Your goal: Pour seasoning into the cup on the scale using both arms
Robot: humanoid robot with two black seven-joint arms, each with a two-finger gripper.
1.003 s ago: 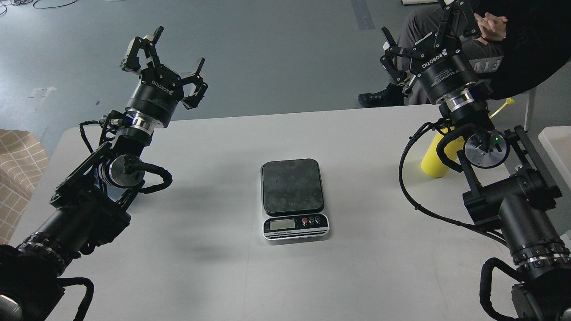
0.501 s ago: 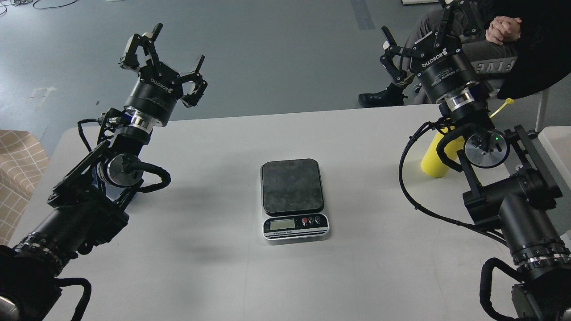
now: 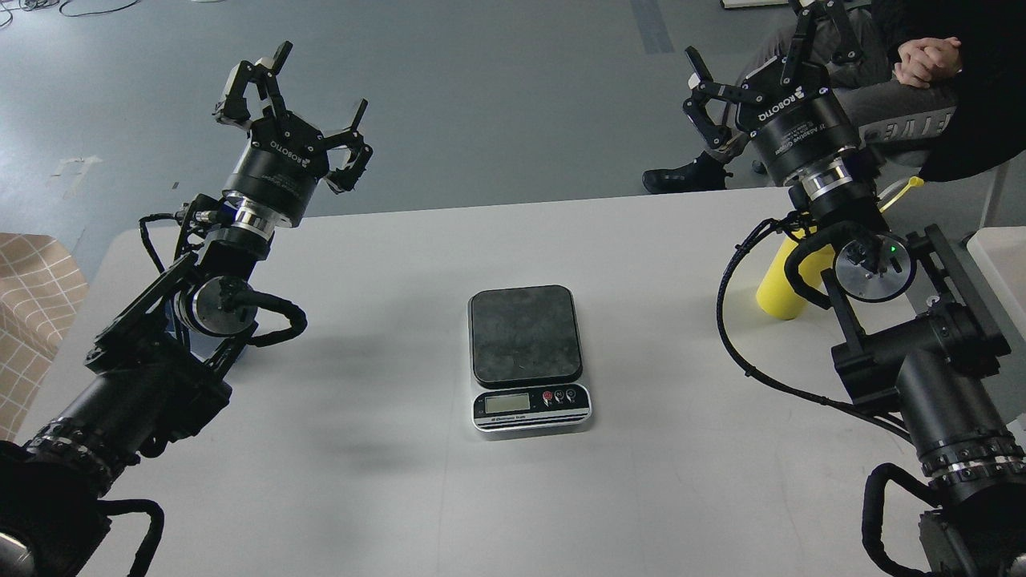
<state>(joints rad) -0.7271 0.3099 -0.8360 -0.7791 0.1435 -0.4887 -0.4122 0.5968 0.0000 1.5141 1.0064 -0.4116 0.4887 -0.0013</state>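
The scale sits in the middle of the white table, its dark platform bare. The yellow seasoning bottle stands at the right, mostly hidden behind my right arm; its tethered cap shows at the upper right. The light blue cup is partly visible behind my left arm. My left gripper is open and empty, raised beyond the table's far left edge. My right gripper is open and empty, raised above and behind the bottle.
A seated person in dark clothes is at the far right, behind my right gripper. A beige checked object lies left of the table. A white surface edge shows at the right.
My left gripper shifted slightly up and left about a second ago, then stayed still. The person's clasped hands moved to the right. The right arm is almost unchanged.
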